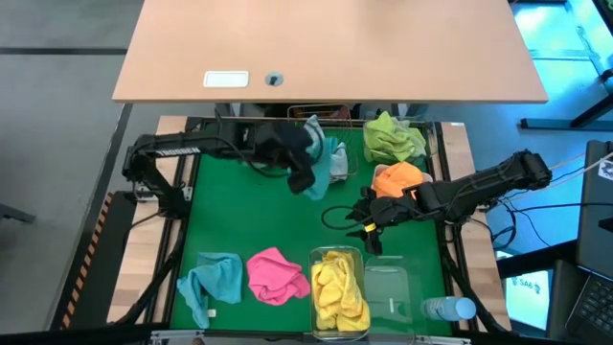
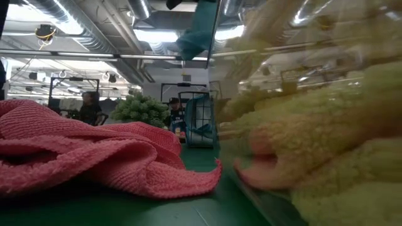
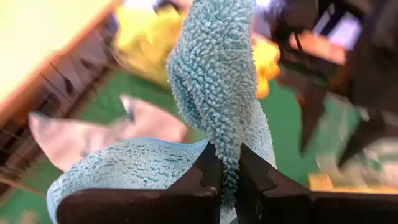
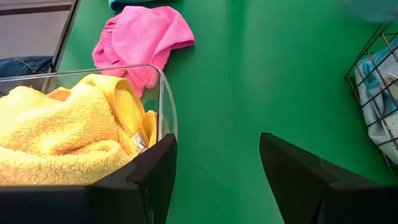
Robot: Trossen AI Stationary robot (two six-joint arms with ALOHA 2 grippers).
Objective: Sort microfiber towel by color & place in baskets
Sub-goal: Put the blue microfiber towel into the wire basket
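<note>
Two dark fingers of the left gripper point(image 3: 225, 180) are pinched tight on a fold of a teal blue towel point(image 3: 214, 87), which stands up between them and drapes down around the wrist. From above, that gripper point(image 1: 299, 161) hangs over the far middle of the green worktop point(image 1: 259, 220), the towel point(image 1: 314, 153) dangling from it just beside a pale grey-blue cloth point(image 1: 337, 158) that seems to lie in the copper wire basket point(image 1: 321, 113) at the far edge, though the arm hides most of that basket. The right gripper point(image 1: 369, 222) waits right of centre with its fingers partly open and nothing between them, low over bare mat between the clear tub point(image 4: 165, 106) holding the yellow towel point(image 4: 68, 140) and the wire basket's corner point(image 4: 373, 87). Further out, an orange towel point(image 1: 397, 177) lies just behind the right arm, a lime green one point(image 1: 393, 139) at the far right, a pink towel point(image 1: 276, 275) and a second teal towel point(image 1: 213, 278) near the front left, and an empty clear tub point(image 1: 388, 287) beside the yellow one. My judgement is that the risk lies in the release: the grip is on a thin fold, so the towel may slip free short of its container, drape over a rim, or land on the grey-blue cloth and mix the colours. The right arm sits close by and could snag the hanging cloth if both move together.
</note>
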